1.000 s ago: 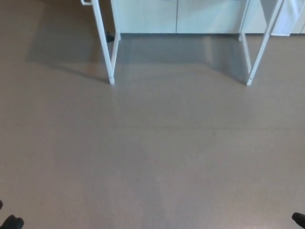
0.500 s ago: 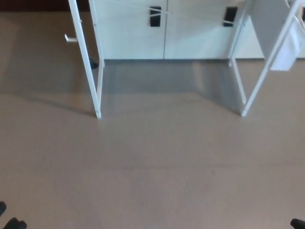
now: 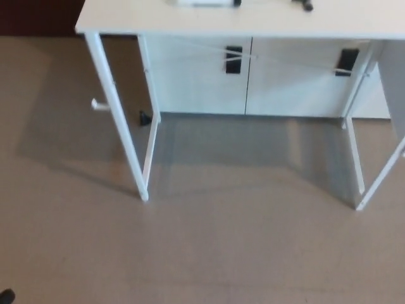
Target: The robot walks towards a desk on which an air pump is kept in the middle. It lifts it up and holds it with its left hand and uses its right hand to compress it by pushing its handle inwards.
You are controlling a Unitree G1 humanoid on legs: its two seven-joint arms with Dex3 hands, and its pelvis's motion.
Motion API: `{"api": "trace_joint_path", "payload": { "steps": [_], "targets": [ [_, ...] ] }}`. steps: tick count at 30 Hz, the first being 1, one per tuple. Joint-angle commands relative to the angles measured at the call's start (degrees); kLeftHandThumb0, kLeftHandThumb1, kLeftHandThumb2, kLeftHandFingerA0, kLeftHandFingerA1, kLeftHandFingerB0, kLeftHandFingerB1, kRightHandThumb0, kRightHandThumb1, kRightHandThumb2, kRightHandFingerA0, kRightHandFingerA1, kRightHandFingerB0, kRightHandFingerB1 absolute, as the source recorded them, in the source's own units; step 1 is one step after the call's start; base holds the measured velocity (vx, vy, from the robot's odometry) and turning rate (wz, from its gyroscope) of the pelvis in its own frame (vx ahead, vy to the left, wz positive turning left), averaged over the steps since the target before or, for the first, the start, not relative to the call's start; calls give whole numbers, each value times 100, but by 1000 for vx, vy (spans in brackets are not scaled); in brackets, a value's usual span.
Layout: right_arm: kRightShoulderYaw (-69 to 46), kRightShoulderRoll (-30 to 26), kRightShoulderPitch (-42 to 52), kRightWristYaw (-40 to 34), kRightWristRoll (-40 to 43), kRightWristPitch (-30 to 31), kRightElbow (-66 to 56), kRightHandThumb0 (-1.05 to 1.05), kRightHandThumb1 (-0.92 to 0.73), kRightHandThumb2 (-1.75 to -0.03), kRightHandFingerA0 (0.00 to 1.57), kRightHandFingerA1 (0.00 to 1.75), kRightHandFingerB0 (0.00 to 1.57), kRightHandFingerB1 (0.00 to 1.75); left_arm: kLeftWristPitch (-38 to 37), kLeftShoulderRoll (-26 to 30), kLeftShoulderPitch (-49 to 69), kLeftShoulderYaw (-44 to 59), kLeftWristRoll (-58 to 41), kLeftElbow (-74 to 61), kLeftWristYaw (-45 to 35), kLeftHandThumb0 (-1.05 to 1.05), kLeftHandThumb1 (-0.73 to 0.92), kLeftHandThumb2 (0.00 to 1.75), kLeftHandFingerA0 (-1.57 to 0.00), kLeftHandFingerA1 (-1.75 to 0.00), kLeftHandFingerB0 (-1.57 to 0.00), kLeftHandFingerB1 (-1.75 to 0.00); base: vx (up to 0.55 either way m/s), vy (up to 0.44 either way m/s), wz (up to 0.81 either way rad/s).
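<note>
**A:** At the top of the frame, what can you make out on the white surface (image 3: 126,22)?

**B:** A pale, tube-like object with a dark end lies at the very top edge, a little left of centre. I take it to be the air pump (image 3: 205,2), though only a sliver shows. Its long axis runs left to right across the frame. A small dark item (image 3: 304,5) sits to its right, too cropped to name.

**A:** And the robot hands?

**B:** Only a dark speck at the lower left corner, probably part of the left robot hand (image 3: 6,296). I cannot tell whether it is spread or pressed together. The right robot hand is out of the frame.

**A:** So which way does the pump lie from that hand?

**B:** Up and to the right, well apart, with bare floor (image 3: 209,253) and the white legs (image 3: 117,114) of the surface between them. Neither arm is clearly nearer. My judgement is that the approach is unfinished and no reach is possible yet.

**A:** Anything behind?

**B:** White cabinet doors (image 3: 253,76) with dark handles, beneath the surface.
</note>
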Motion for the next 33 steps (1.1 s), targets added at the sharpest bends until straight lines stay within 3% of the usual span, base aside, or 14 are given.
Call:
{"api": "trace_joint_path", "payload": {
  "steps": [1,12,33],
  "targets": [
    [39,-75,115,57,-56,-172,59,-28,-66,-59,79,58,55,46,-202,75,112,-49,90,-85,-115,-15,78,62,-40,-43,-36,-34,380,58,-31],
    [86,-121,41,91,-66,-237,144,-28,-67,-59,80,59,55,46,-157,125,12,-61,58,-1,-138,-15,77,62,-42,-43,-34,-34,554,115,-10],
    [198,-176,94,185,-120,-431,388,-30,-65,-59,82,60,57,46,-182,245,157,-149,82,108,-410,-17,74,60,-41,-43,-37,-35,238,-54,6]
  ]
}}
